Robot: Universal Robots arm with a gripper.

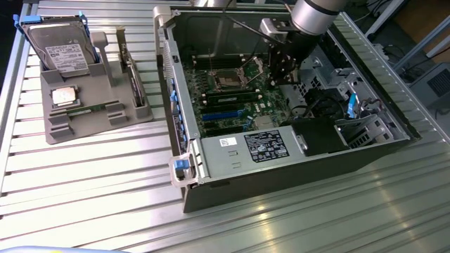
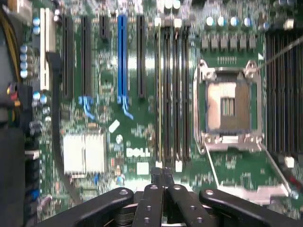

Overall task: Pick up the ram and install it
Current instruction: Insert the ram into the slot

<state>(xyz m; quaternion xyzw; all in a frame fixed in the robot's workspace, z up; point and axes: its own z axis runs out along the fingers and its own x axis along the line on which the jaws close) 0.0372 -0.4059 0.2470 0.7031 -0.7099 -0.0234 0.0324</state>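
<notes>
While the arm reaches down into the open computer case, the jaws hang over the motherboard, just short of the memory slots and beside the empty processor socket. In the wrist view the jaws are closed, tips pressed together. I can make out nothing between them.

Ram: a thin green stick stands on its long edge in the grey tray on the counter, at the exterior view's left, well apart from the case. A second green strip lies along the slot area. It is probably a seated stick, but I cannot confirm that.

Handling judgement:
- Light, stiff and thin. It should carry without sagging.
- Fragile at the chips and the contact edge.
- Best taken by the two flat faces or the short ends, near mid-length, so it hangs level.
- The board surface is smooth, so a firm pinch is needed.
</notes>
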